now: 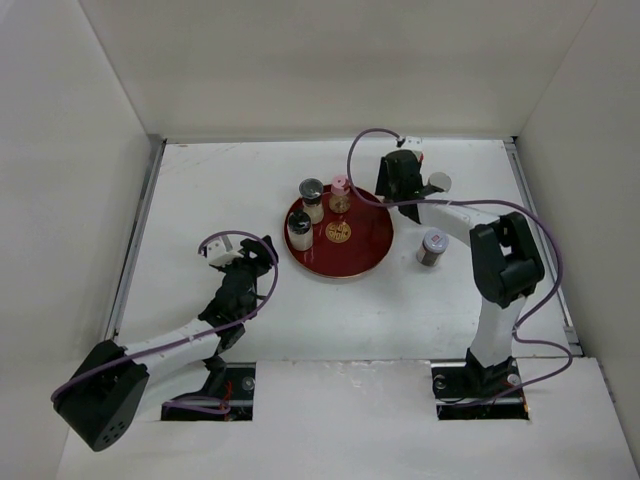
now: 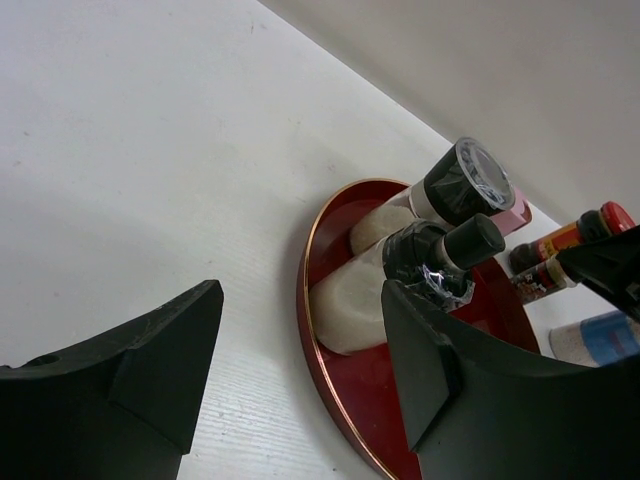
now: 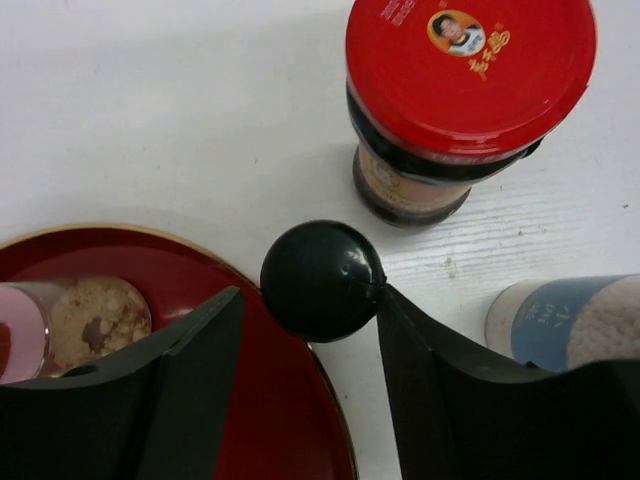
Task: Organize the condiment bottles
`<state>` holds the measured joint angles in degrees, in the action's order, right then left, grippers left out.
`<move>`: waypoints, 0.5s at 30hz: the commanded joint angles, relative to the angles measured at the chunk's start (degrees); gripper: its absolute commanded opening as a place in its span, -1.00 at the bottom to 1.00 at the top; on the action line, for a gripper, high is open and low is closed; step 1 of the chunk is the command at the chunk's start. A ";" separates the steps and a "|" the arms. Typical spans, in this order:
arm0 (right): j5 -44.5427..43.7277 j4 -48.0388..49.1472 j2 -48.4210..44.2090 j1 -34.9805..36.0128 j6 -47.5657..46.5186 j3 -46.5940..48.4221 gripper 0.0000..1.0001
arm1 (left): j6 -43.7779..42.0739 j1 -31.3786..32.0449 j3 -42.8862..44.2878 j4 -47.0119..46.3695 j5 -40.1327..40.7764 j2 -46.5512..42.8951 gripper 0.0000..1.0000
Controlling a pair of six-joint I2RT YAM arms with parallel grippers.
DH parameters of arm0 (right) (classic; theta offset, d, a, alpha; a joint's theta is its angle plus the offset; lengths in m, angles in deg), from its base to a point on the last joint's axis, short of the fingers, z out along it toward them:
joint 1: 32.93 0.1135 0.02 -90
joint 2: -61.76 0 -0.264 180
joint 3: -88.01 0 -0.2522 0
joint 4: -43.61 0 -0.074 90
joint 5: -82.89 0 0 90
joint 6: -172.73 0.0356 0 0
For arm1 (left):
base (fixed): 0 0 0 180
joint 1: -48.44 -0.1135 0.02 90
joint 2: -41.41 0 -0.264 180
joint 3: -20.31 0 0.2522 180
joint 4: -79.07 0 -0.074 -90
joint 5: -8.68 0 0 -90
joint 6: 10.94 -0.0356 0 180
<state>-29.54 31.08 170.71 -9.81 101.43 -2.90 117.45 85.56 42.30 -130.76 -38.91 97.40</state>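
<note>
At lower left of the top view, the left gripper point(image 1: 258, 250) has its jaws wide apart and holds nothing, just short of the red tray point(image 1: 375, 245). Three condiment bottles point(image 1: 312, 190) stand on the tray's left half. Right of them, the right gripper point(image 3: 310, 296) straddles a black-capped bottle point(image 3: 322, 278) at the tray's rim; one finger touches and the jaws are not closed. The step looks like grasping it: close squarely, then lift. A red-lidded jar point(image 3: 470, 80), a blue-labelled bottle point(image 3: 560, 320) and a grey-capped jar point(image 1: 432, 243) stand outside the tray.

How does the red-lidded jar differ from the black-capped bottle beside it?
The red-lidded jar has a wide, flat lid with a portrait; the black-capped bottle has a smaller, plain, domed cap. The jar stands free beyond the right pincer; the bottle sits between its fingers. Both are closed.
</note>
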 commanded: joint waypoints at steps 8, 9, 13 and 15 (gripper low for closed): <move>-3.14 7.11 -3.81 -1.19 -2.52 0.35 -0.25 | 0.63 -0.43 0.47 -2.55 -0.67 -0.09 0.26; -4.01 7.81 -5.31 -0.75 -3.31 -0.53 -0.25 | 0.63 -0.43 0.47 -2.55 -0.67 -0.18 0.27; -4.64 8.61 -11.11 1.88 -4.29 -3.95 -0.25 | 0.63 -0.43 0.56 -2.55 -0.93 0.44 0.27; -3.50 8.87 -12.70 3.73 -3.50 -5.54 -0.25 | 0.72 -0.43 0.56 -2.55 -1.19 0.09 0.27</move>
<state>-32.71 34.32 163.52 -8.90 98.48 -7.51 117.45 85.56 42.30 -130.74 -39.50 97.84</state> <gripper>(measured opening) 0.508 0.633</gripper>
